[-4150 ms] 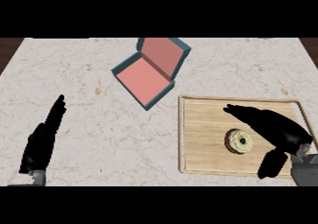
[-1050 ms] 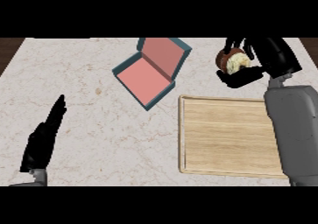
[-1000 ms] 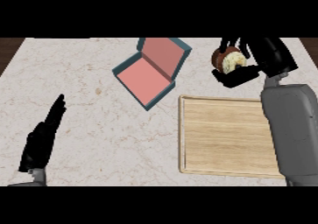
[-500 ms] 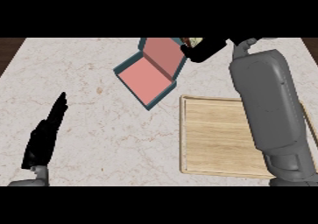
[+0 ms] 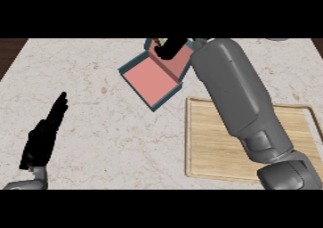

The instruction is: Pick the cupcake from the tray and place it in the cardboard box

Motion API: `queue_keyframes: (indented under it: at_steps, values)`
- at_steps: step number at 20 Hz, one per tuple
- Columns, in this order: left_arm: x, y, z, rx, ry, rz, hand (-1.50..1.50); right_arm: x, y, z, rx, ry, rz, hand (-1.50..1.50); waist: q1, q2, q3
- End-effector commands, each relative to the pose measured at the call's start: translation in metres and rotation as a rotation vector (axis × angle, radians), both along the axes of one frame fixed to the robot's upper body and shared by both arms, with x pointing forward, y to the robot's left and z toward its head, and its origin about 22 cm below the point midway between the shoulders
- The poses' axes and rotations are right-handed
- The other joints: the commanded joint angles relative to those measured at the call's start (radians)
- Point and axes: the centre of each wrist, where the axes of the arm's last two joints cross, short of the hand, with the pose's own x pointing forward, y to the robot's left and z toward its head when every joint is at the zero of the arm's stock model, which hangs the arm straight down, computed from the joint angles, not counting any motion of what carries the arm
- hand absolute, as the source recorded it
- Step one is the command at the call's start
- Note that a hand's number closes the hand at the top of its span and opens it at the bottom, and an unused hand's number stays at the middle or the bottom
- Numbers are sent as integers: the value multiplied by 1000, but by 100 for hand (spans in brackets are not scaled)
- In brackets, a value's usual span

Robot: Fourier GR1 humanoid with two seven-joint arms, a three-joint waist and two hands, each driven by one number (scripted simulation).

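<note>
Open teal-edged, pink-lined cardboard box (image 5: 154, 80) | pale wooden tray (image 5: 213, 142) bare | black right hand (image 5: 171, 48) over box, cupcake (image 5: 159, 42) seemingly clutched | black left hand (image 5: 46, 133) flat, nothing held

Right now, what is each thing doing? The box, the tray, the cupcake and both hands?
cardboard box: open, lid raised, pink inside, nothing seen resting inside it.
tray: bare wood, nothing on it.
cupcake: only a sliver shows, held over the box's far part.
right hand: curled round the cupcake.
left hand: open, resting at the left.
</note>
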Motion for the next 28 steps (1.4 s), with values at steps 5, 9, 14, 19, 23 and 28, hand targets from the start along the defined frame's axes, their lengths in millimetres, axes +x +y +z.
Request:
queue_keyframes:
  at_steps: [5, 9, 14, 19, 23, 28]
  values:
    - [3, -24, -1, -14, -7, -32, 0, 14, 20, -40, -87, 110, -56, 150, 23, 8, 0]
    - [6, -22, 6, -5, -17, -44, 0, 17, 13, -61, -32, 163, -121, -150, 44, 16, 0]
    - [9, -28, 4, -9, -29, -59, 0, 18, 12, -68, 26, 148, -112, -150, 59, 22, 0]
    - [17, -24, 15, 6, -27, -70, 0, 20, 3, -70, 280, 92, -186, -150, 61, 22, 1]
    - [12, -19, 4, -1, -18, -47, 0, 23, -6, -61, 501, 22, -249, -150, 37, 21, 2]
    - [9, -9, 10, -7, -24, -29, 0, 31, -42, -57, 720, 5, -248, -150, 21, 16, 2]
